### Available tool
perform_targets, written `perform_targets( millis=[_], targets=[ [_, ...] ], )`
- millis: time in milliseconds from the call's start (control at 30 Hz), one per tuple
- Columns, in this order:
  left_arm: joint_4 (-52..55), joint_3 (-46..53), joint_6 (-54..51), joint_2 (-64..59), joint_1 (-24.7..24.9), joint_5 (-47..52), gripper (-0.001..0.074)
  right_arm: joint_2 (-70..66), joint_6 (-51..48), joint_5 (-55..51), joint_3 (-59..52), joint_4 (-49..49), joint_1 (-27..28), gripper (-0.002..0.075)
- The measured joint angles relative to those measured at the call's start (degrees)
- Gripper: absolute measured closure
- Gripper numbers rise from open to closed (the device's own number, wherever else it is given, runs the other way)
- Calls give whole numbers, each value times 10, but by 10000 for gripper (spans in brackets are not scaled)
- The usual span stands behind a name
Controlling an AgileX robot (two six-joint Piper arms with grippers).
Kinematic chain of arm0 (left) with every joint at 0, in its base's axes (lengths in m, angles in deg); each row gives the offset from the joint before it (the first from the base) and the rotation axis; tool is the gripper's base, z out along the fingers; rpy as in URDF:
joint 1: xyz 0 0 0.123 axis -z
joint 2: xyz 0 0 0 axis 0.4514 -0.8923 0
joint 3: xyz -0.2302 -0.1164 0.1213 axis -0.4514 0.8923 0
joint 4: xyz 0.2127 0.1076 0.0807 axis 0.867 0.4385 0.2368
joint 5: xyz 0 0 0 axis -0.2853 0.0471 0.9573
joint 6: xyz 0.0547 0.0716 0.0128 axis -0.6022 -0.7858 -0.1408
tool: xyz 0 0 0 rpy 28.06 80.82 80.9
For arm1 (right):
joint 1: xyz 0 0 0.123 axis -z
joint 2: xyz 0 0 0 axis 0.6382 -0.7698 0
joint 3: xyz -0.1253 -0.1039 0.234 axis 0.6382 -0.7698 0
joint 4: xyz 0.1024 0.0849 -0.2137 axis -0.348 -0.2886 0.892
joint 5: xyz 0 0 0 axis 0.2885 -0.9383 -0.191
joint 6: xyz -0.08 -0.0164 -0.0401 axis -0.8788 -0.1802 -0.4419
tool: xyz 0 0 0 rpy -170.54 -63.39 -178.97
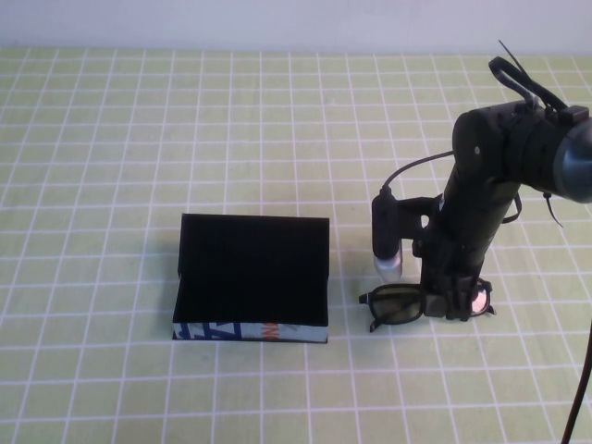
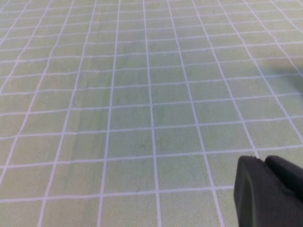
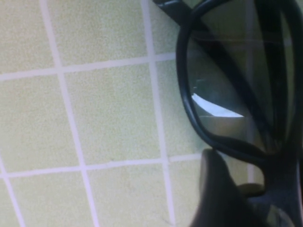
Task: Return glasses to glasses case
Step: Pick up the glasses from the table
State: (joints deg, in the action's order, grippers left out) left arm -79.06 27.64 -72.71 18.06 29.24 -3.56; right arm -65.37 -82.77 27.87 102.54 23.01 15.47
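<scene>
- Right gripper (image 1: 455, 309): lowered to the table over the glasses (image 1: 407, 307), at the bridge between the two lenses. The arm covers the frame's middle in the high view.
- Finger state, right: one dark finger (image 3: 222, 196) shows in the right wrist view, lying against the lower rim of a lens. The opposite finger is out of sight; whether the pincer is clenched on the frame or still parted cannot be told.
- Glasses: resting on the green checked tablecloth (image 1: 277, 120), directly beneath the right gripper, one lens to each side of it.
- Glasses case (image 1: 252, 277): to the left of the right gripper, near but apart from the glasses. Black lid flap open, patterned front side facing the camera.
- Left gripper (image 2: 272, 189): only a dark tip shows in the left wrist view, above bare cloth, touching nothing. It is fully shut. It does not appear in the high view.
</scene>
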Motion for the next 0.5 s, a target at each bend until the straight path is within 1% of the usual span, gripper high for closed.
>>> perform_targets(
  millis=[100, 433, 500],
  targets=[
    [0, 0, 0, 0, 0, 0, 737, 0, 0, -4, 0, -3, 0, 452],
    [0, 0, 0, 0, 0, 0, 737, 0, 0, -21, 0, -2, 0, 649],
    [0, 0, 0, 0, 0, 0, 737, 0, 0, -25, 0, -1, 0, 662]
  ],
)
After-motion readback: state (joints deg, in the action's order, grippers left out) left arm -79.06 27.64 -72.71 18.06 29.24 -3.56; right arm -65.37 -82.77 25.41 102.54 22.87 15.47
